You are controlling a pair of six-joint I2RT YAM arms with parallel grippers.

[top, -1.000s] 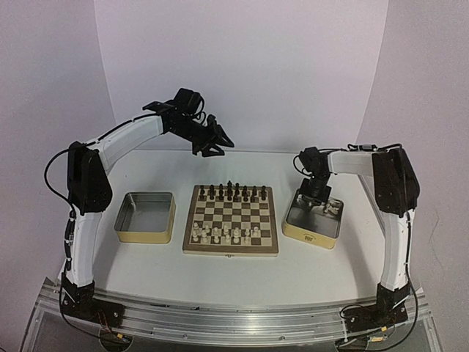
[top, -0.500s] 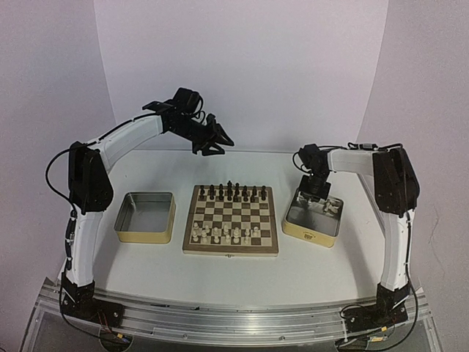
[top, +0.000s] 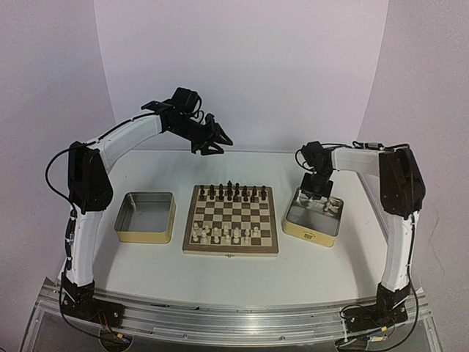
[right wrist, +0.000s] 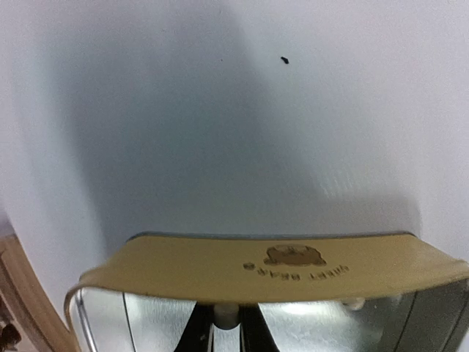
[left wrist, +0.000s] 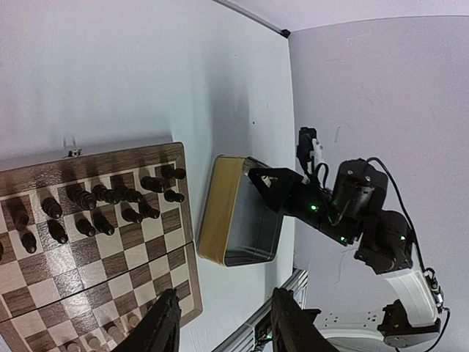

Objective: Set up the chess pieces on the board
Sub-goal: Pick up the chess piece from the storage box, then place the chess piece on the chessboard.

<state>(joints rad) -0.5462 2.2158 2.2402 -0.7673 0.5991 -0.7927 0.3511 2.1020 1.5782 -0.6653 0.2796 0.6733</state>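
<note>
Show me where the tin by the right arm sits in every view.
Top external: the tin is right of the board.
Left wrist: the tin is at centre, right of the board.
Right wrist: the tin spans the bottom; the board rim is lower left.
Shared landmark: the board.

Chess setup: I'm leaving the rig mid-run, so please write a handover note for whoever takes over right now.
Left gripper: open, holding nothing, raised near the far side of the board.
Right gripper: shut on a cream piece, down inside the right tin.
Done: dark pieces stand along the far rows; some cream pieces stand on the near rows.
Left: lift the held piece out and set it on the board, then fetch the loose pieces lying in the right tin. Their count is too small to tell.
</note>
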